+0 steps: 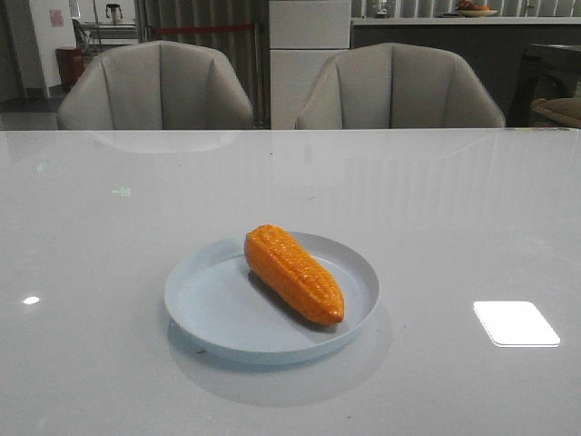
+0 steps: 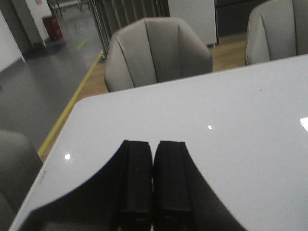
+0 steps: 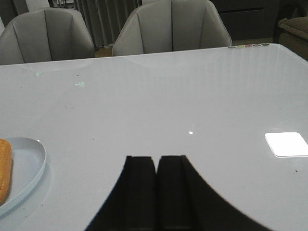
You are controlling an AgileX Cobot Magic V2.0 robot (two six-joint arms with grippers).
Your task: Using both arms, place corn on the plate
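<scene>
Corn (image 1: 293,273) rests diagonally on the plate (image 1: 209,309).
Left hand (image 2: 153,149) and right hand (image 3: 156,163) closed, empty; nudging could roll it off.

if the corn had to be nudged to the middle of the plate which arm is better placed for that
Right, probably. The right wrist view shows the plate edge and part of the corn close beside the right gripper. The left gripper sees only bare table and chairs. Both are shut and empty.
</scene>
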